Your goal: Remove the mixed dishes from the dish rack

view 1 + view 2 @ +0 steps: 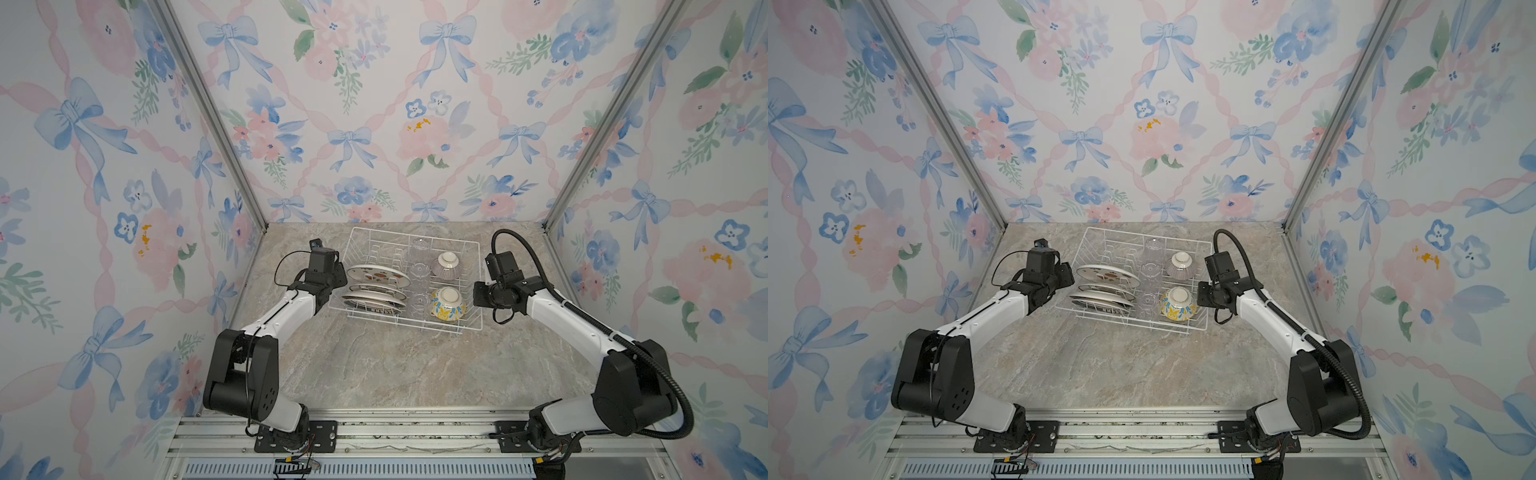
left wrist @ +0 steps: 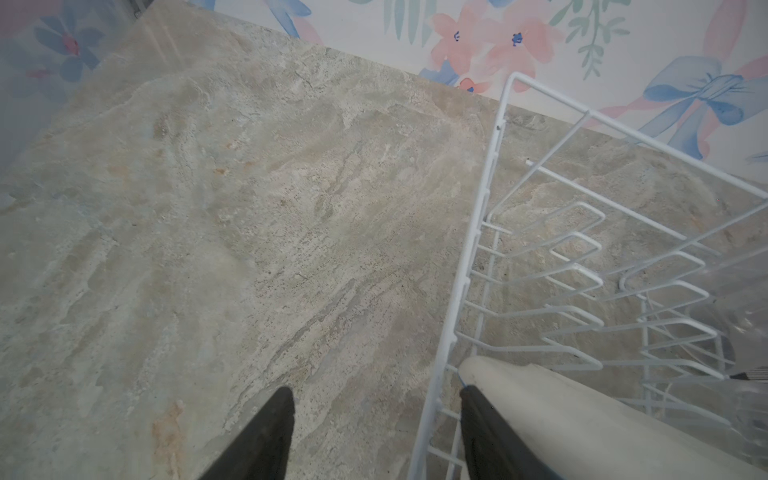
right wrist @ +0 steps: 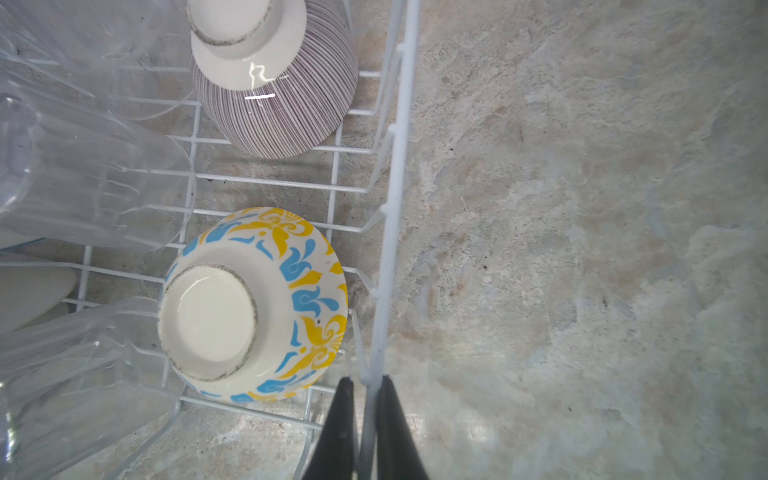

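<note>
The white wire dish rack (image 1: 376, 231) (image 1: 1187, 329) stands at the back of the stone counter. It holds three leaning plates (image 1: 378, 275), three clear cups (image 1: 419, 272), an upturned purple-striped bowl (image 1: 446, 266) (image 3: 282, 95) and an upturned yellow-blue floral bowl (image 1: 448, 305) (image 3: 257, 307). My left gripper (image 1: 338, 275) (image 2: 376, 390) is open at the rack's left side. The rim wire (image 2: 486, 199) runs between its fingers, and one finger lies against a white plate's edge (image 2: 561, 407). My right gripper (image 1: 478, 293) (image 3: 370, 382) is shut on the rack's right rim wire (image 3: 395, 187), beside the floral bowl.
Bare stone counter (image 1: 395, 365) stretches in front of the rack and on both sides of it. Floral walls close in on the left, right and back. Empty plate slots (image 2: 582, 257) fill the rack's back left part. A metal rail (image 1: 415, 432) runs along the front edge.
</note>
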Action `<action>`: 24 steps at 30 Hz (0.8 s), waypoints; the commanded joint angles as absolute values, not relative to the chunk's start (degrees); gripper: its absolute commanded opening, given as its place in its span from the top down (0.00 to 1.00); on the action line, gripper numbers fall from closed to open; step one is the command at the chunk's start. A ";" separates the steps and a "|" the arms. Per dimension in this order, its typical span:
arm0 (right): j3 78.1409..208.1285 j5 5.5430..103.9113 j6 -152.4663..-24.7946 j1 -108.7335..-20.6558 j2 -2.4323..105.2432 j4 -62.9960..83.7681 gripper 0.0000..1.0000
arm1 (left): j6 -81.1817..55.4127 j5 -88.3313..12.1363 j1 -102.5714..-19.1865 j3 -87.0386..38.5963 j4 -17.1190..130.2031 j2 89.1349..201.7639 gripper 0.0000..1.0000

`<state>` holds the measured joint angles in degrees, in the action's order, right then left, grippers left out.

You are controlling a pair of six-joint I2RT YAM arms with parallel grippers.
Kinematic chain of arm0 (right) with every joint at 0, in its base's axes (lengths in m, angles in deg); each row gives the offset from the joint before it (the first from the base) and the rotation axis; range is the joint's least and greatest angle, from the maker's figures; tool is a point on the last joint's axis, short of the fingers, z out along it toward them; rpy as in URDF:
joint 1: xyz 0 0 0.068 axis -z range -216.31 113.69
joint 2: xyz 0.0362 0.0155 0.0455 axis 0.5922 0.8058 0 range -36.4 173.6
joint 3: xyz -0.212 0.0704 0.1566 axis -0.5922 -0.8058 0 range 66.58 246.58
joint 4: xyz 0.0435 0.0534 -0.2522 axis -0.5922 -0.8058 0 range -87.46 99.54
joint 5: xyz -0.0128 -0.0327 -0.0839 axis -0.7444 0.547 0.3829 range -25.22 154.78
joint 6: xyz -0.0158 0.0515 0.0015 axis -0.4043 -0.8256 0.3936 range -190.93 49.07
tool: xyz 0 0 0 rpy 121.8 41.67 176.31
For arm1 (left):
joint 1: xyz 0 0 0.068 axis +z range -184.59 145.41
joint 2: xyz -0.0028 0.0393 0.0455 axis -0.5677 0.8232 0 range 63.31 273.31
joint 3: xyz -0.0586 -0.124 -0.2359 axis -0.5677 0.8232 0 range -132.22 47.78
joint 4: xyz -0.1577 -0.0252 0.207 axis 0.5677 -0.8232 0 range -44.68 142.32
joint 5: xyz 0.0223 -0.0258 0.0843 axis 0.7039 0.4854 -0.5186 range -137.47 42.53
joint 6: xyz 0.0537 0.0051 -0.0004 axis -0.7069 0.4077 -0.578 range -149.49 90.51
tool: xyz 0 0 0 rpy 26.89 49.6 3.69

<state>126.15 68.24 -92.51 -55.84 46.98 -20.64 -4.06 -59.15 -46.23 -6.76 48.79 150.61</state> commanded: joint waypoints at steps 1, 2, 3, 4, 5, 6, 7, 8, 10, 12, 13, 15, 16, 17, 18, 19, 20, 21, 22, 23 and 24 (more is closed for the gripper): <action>124.03 61.27 -89.92 -56.44 51.95 -25.44 1.00 | -6.33 -59.14 -46.01 -8.51 48.26 153.03 0.38; 124.19 61.36 -89.83 -56.37 52.32 -25.53 1.00 | -6.65 -59.38 -45.99 -8.79 48.20 153.80 0.39; 124.18 61.40 -89.70 -56.27 52.54 -25.53 1.00 | -6.96 -59.41 -45.92 -8.99 48.11 154.43 0.42; 124.37 61.30 -89.82 -56.13 52.81 -25.44 1.00 | -7.28 -59.39 -45.99 -9.32 48.02 155.06 0.44; 124.32 61.21 -89.81 -56.00 52.98 -25.20 1.00 | -7.42 -59.37 -45.97 -9.59 47.94 155.68 0.46; 124.40 61.06 -89.85 -55.87 53.12 -25.18 1.00 | -7.56 -59.27 -45.95 -9.77 47.85 156.09 0.50; 124.42 60.92 -89.87 -55.66 53.25 -25.05 1.00 | -7.69 -59.07 -45.98 -9.86 47.81 156.64 0.53; 124.51 60.91 -89.91 -55.40 53.38 -24.92 1.00 | -7.89 -58.81 -45.96 -9.88 47.67 157.13 0.60; 124.74 60.69 -89.87 -55.08 53.59 -24.53 1.00 | -8.72 -57.95 -46.09 -9.92 47.17 157.98 0.75; 125.06 60.56 -90.04 -54.75 53.94 -24.05 1.00 | -8.66 -58.08 -46.19 -9.74 46.66 158.40 0.80; 125.21 60.25 -90.22 -54.69 54.17 -24.04 1.00 | -8.58 -58.32 -46.38 -9.30 46.70 158.32 0.81; 125.25 59.58 -90.44 -54.64 54.39 -24.10 1.00 | -8.57 -58.64 -46.78 -8.26 46.61 157.60 0.86; 125.09 59.14 -90.49 -54.76 54.27 -24.09 1.00 | -8.49 -58.63 -47.01 -7.51 46.72 157.14 0.86; 124.61 58.91 -90.61 -54.75 54.01 -24.11 1.00 | -8.31 -58.72 -47.30 -6.85 46.66 156.55 0.86; 124.14 58.83 -90.77 -54.72 53.64 -24.17 1.00 | -8.18 -58.64 -47.55 -6.22 46.70 155.93 0.85; 123.42 59.00 -91.03 -54.71 53.07 -24.26 1.00 | -7.94 -58.68 -48.00 -5.46 46.71 155.27 0.85; 122.75 59.18 -91.27 -54.77 52.51 -24.44 1.00 | -7.65 -58.78 -48.65 -4.56 46.72 154.53 0.85; 122.15 59.30 -91.48 -54.77 51.91 -24.56 1.00 | -7.52 -58.96 -49.37 -3.89 46.74 153.88 0.85; 121.43 59.41 -91.79 -54.70 51.24 -24.72 1.00 | -7.44 -59.37 -50.31 -3.14 46.78 153.20 0.84; 120.73 59.50 -92.00 -54.85 50.58 -24.87 1.00 | -7.30 -59.91 -51.24 -2.37 46.66 152.31 0.84; 120.23 59.77 -92.18 -54.96 49.92 -25.15 1.00 | -7.05 -60.32 -52.11 -1.53 46.61 151.49 0.85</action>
